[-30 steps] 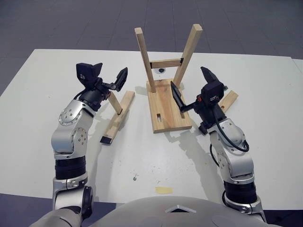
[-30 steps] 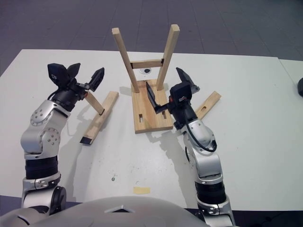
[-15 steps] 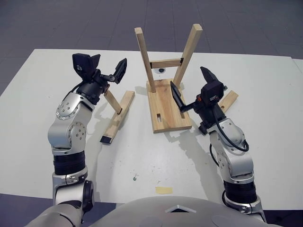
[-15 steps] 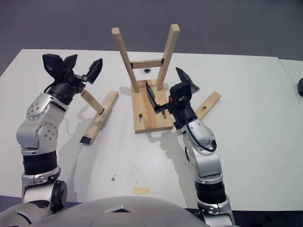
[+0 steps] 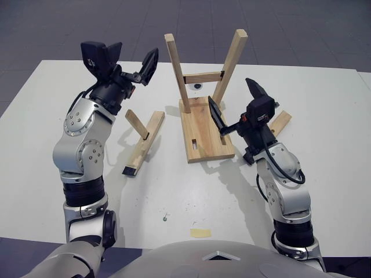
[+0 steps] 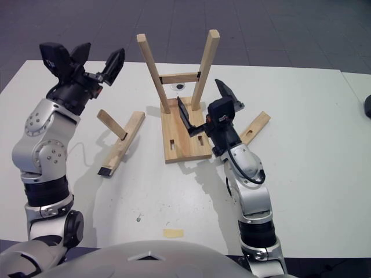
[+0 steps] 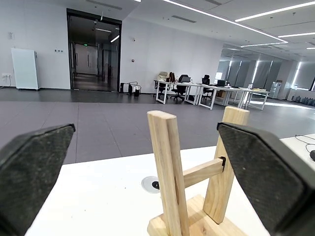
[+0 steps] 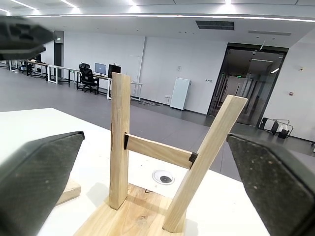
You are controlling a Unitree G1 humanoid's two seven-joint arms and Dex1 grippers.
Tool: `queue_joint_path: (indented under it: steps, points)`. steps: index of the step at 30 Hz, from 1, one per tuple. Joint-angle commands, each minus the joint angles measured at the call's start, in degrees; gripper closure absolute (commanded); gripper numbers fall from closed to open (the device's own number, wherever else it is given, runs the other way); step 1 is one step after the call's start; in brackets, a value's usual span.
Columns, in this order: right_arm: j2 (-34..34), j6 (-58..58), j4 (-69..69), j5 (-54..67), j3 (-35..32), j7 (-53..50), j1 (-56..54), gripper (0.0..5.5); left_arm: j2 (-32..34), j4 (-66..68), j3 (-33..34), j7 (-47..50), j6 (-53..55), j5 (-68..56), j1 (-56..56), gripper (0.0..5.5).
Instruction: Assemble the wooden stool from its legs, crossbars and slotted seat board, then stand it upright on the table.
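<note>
**Left gripper up and off the loose leg**

Since a second ago, lifted the left gripper (image 5: 124, 58) up and toward the far side of the table (image 5: 324, 156), away from the loose leg (image 5: 145, 142). Kept its fingers spread wide, gripping nothing. Left the right gripper (image 5: 235, 105) where it was.

At mid-table, the slotted seat board (image 5: 204, 134), lying flat. Standing in its far end, two legs (image 5: 175, 72) (image 5: 232, 62), tilted apart toward their tops and joined by a crossbar (image 5: 203, 76). In both wrist views, the same pair of legs framed between the dark pads (image 7: 30, 172) (image 8: 34, 182).

Just left of the board, the loose leg flat on the table, with a short crossbar stub (image 5: 137, 124) slanting up out of it.

At the board's right edge, the right gripper, fingers likewise spread and pinching nothing. Behind that arm, a second loose leg (image 5: 282, 120), partly hidden.

Near the front edge, a scrap of tape (image 5: 201, 233).
</note>
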Motion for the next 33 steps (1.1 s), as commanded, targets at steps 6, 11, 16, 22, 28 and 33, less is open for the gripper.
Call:
queue_joint_path:
  steps: [6,11,16,22,28,33]
  points:
    - [0.1,0.2,-0.1,0.6,-0.2,0.2,-0.5,0.10,0.2,3.5,0.6,-1.0,-1.4,1.1,2.8,0.12]
    - [0.0,0.4,-0.2,0.8,-0.5,0.1,-0.4,0.10,0.5,3.9,1.0,-1.0,-1.7,1.5,2.1,0.12]
    - [0.1,0.6,-0.2,1.0,-0.6,0.0,-0.8,0.10,1.5,3.2,2.3,-0.6,-1.6,0.8,-0.8,0.12]
    - [0.3,1.3,-0.9,1.5,-0.6,-0.3,-1.2,0.10,1.4,4.6,1.6,-2.5,-2.5,0.6,-0.9,0.12]
    - [0.2,1.3,-0.4,1.4,-0.6,-0.3,-1.0,0.10,0.4,15.9,-4.0,-5.6,-7.6,6.7,6.4,0.12]
    - [0.2,1.5,-0.4,1.5,-0.9,-0.3,-1.1,0.10,-1.6,16.5,-3.8,-4.8,-8.3,5.6,5.7,0.12]
